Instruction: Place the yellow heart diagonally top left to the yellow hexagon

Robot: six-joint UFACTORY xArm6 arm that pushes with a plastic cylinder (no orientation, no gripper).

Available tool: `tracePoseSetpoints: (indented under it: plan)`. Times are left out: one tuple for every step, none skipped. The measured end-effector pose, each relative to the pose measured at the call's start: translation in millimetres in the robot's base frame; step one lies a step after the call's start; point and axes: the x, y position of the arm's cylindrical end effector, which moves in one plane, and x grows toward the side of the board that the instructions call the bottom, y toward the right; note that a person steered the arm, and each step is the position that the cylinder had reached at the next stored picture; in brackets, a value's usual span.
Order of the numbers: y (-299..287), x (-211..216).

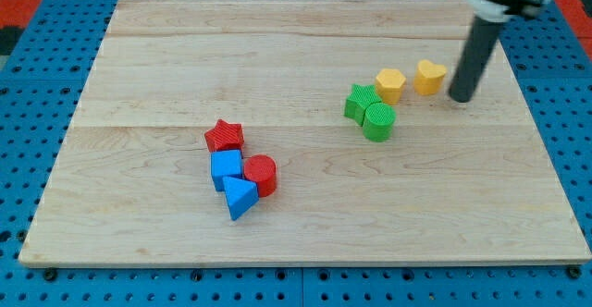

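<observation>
The yellow heart (429,76) lies at the view's upper right on the wooden board (305,205). The yellow hexagon (390,85) lies just to its left, a small gap between them. My tip (460,97) is just right of the yellow heart, close to it; I cannot tell whether it touches. The rod rises from the tip toward the view's top right corner.
Two green blocks (371,111) sit touching, just below-left of the yellow hexagon. A red star (224,136), a blue cube (225,167), a red cylinder (261,174) and a blue triangle (240,197) cluster left of centre. A blue pegboard surrounds the board.
</observation>
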Motion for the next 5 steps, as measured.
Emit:
tracePoseSetpoints:
  plan:
    - [-34.1,-36.8]
    - [-100.1,-61.1]
    - [-152.4,-65.7]
    - [-142.9,-52.1]
    - [-205.7,-51.5]
